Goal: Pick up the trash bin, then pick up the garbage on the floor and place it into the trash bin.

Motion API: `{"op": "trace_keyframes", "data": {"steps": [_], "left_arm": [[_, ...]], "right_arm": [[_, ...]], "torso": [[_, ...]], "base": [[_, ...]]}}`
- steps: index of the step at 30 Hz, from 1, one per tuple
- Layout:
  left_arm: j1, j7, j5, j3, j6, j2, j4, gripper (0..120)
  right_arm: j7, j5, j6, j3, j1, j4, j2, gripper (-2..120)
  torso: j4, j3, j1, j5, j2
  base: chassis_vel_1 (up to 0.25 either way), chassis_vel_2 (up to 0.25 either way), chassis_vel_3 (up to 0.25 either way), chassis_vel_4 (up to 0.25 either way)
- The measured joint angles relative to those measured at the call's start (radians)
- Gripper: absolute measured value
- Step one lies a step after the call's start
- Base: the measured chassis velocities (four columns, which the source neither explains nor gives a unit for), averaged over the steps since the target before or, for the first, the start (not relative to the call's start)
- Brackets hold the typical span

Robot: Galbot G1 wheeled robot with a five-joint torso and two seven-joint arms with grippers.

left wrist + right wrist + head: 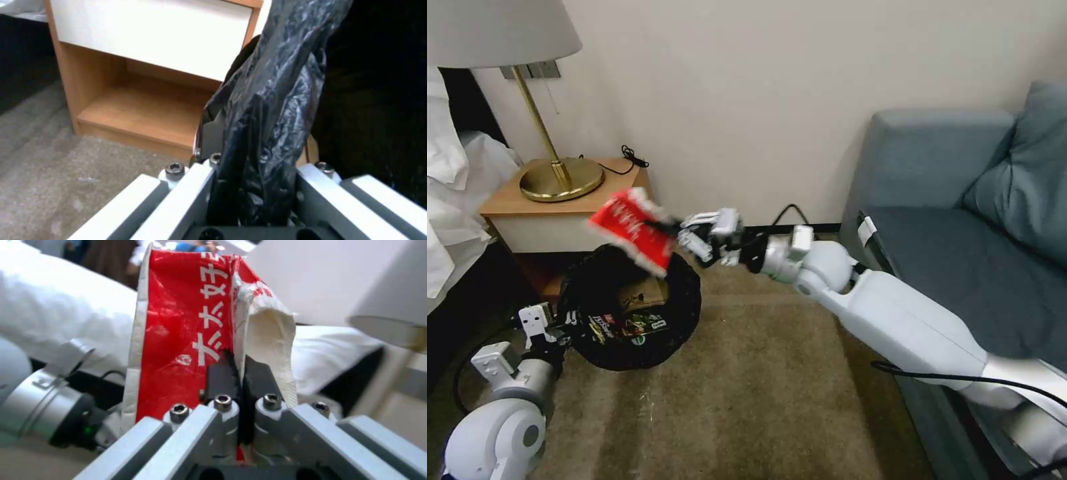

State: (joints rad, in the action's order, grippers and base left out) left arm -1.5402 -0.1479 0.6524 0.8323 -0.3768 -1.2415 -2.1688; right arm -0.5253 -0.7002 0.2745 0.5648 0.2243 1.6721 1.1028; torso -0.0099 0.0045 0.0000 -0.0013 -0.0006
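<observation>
Right gripper [675, 233]: reaches out from the robot's right across the carpet, its dark pads [222, 380] clamped on an edge of the red-and-white packet [634, 230].
Red-and-white packet: hangs in the air above the far rim of the trash bin, just in front of the nightstand — tilted, white lettering on its red face, apart from everything but the pads.
Left gripper [555, 330]: low at the robot's left, pinched onto the black bag [271, 100] where it folds over the bin's rim; in the left wrist view the crinkled plastic runs up between the two fingers.
Trash bin [684, 313]: sits on or just above the carpet in front of the nightstand — which of the two cannot be told — with its mouth facing up toward the head camera.
Inside the bin: a crumpled brown paper bag [644, 292] near the middle and a dark snack wrapper [627, 327] on the near side.
Nightstand [560, 220]: wooden, white drawer front, open shelf below; a brass lamp [557, 173] stands on top.
Sofa [960, 233]: grey-blue, on the robot's right, beside the right arm.
Carpet [747, 387]: tan, with a few pale specks near the bin.
</observation>
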Motion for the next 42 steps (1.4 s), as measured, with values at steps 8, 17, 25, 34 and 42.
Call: {"op": "trace_keyframes", "data": {"steps": [8, 17, 25, 34, 42], "left_arm": [[-0.025, 0.009, -0.022, 0.005, 0.000, -0.024, -0.024, 1], [-0.044, 0.015, -0.020, 0.012, 0.001, -0.020, -0.045, 1], [-0.046, 0.016, -0.011, 0.016, 0.004, -0.013, -0.047, 1], [-0.045, 0.015, -0.001, 0.017, 0.004, -0.003, -0.049, 1], [-0.034, 0.007, 0.014, 0.017, 0.002, 0.009, -0.043, 1]], "right_arm": [[-0.001, 0.033, 0.006, 0.084, -0.035, -0.049, 0.064, 0], [-0.027, 0.097, 0.045, 0.112, -0.037, -0.173, 0.117, 0], [-0.068, 0.151, 0.087, 0.115, -0.047, -0.254, 0.148, 0], [-0.077, 0.184, 0.122, 0.111, -0.049, -0.283, 0.149, 1], [-0.116, 0.184, 0.142, 0.097, -0.067, -0.285, 0.128, 35]], "torso": [[-0.0006, 0.000, 0.000, 0.0001, 0.000], [-0.0005, 0.000, 0.000, 0.0003, 0.000], [-0.0005, 0.000, 0.000, 0.0002, 0.000], [-0.0005, 0.000, 0.000, 0.0002, 0.000], [-0.0006, 0.000, 0.000, 0.0002, 0.000]], "base": [[0.000, 0.000, 0.000, 0.000], [0.000, 0.000, 0.000, 0.000], [0.000, 0.000, 0.000, 0.000], [0.000, 0.000, 0.000, 0.000], [0.000, 0.000, 0.000, 0.000]]}}
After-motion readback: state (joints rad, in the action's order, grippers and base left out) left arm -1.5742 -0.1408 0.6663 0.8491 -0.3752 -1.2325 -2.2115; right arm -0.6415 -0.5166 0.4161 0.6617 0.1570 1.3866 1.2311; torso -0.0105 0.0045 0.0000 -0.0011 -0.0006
